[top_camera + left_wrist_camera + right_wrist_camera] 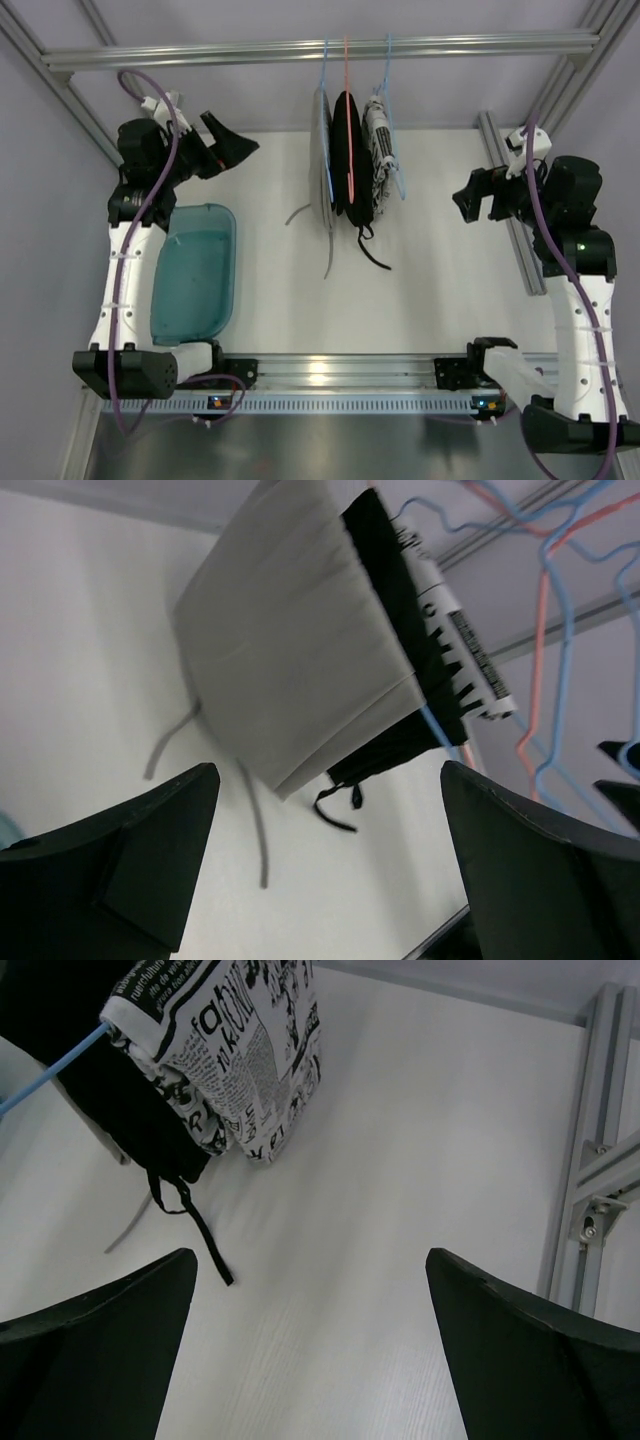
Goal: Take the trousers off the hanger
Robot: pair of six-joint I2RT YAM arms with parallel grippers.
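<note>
The grey-beige trousers [322, 165] hang folded over the light blue hanger [324, 70], leftmost of three on the top rail [200, 53]. Their drawstrings [328, 255] dangle onto the white table. In the left wrist view the trousers [290, 650] fill the middle, with a drawstring [258, 825] below them. My left gripper [232, 150] [330, 780] is open and empty, left of the trousers and apart from them. My right gripper [468, 200] [310, 1255] is open and empty, well right of the garments. The right wrist view shows a grey drawstring [128, 1230].
A black garment [347, 160] on a red-orange hanger [346, 70] and a black-and-white patterned garment [378, 150] [250, 1050] on another blue hanger [388, 70] hang right of the trousers. A teal bin [195, 270] sits front left. An aluminium rail [510, 200] runs along the table's right side.
</note>
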